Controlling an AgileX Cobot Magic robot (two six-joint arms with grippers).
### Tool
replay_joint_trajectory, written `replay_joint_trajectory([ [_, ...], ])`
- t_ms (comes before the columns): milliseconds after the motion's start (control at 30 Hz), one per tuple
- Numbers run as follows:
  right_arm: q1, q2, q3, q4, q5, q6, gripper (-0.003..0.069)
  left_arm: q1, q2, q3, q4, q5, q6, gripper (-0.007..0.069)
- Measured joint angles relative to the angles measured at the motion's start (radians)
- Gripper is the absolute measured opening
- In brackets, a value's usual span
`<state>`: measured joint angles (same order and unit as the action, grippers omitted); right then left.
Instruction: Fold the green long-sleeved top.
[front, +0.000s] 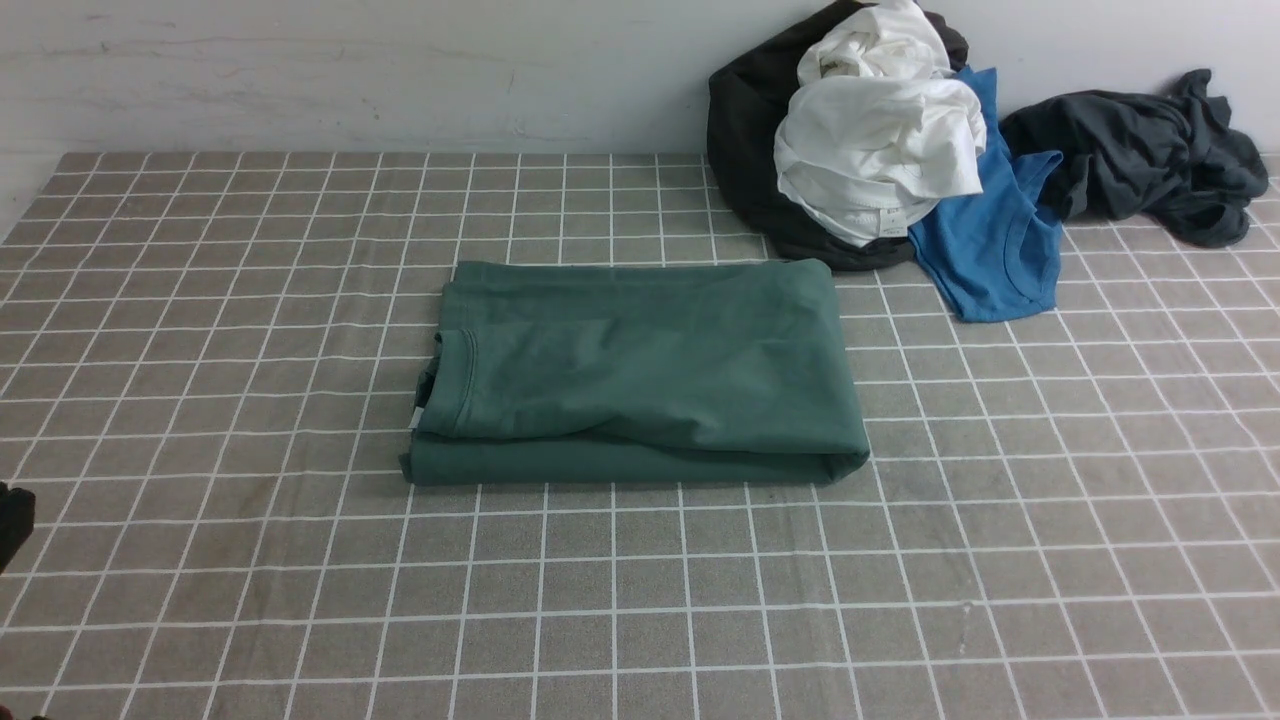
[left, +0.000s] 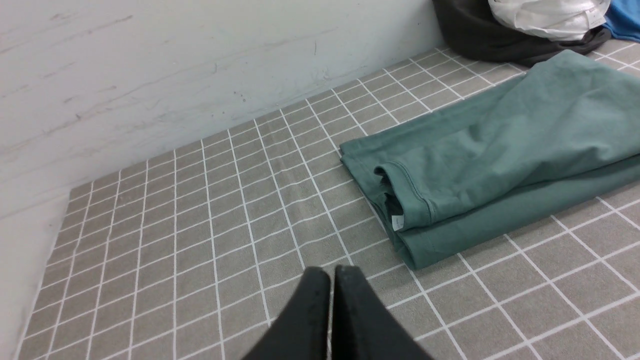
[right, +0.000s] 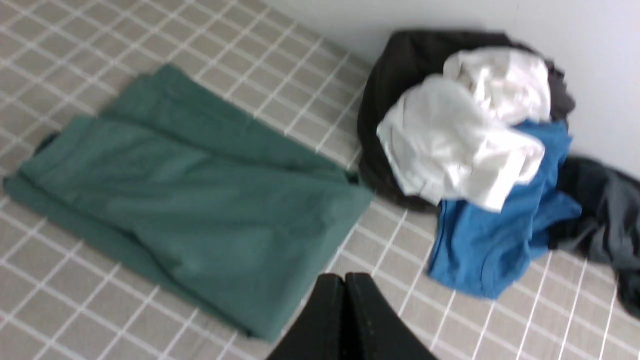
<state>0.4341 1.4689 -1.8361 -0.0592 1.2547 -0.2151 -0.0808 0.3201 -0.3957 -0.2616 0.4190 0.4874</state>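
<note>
Front view shows a heap of clothes at the far right corner of the surface (front: 200, 600): a black garment (front: 745, 150) underneath, a white garment (front: 880, 150) crumpled on top, a blue top (front: 990, 240) spilling toward the near side, and a dark grey garment (front: 1150, 150) just beside it against the wall (front: 400, 70). The black garment's edge touches the far right corner of the green long-sleeved top (front: 640, 370), which lies folded into a flat rectangle near the middle of the surface, collar toward the left edge. A grey cloth with a white grid covers the surface, which meets a scuffed white wall along its far edge. Each wrist view shows its end effector, left (left: 331, 272) and right (right: 344, 277), with fingers pressed together, holding nothing, clear of the top.
</note>
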Motion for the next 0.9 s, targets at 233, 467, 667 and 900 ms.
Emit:
replay_joint_trajectory([
  [233,0.0,-0.306,0.584,-0.026,-0.303,0.0,-0.0013,0.0,0.0,0.0,0.0,0.026,0.0,-0.0003],
  [467,0.0,-0.58,1.175,0.059,-0.765,-0.007,-0.0013,0.0,0.0,0.0,-0.001,0.027,0.0,-0.0003],
  [667,0.0,-0.641,1.436,0.093,-0.961,-0.002,-0.0013,0.0,0.0,0.0,-0.001,0.027,0.0,-0.0003],
  [900,0.0,-0.641,1.607,0.092,-0.915,-0.002,-0.0013,0.0,0.0,0.0,-0.001,0.027,0.0,-0.0003],
])
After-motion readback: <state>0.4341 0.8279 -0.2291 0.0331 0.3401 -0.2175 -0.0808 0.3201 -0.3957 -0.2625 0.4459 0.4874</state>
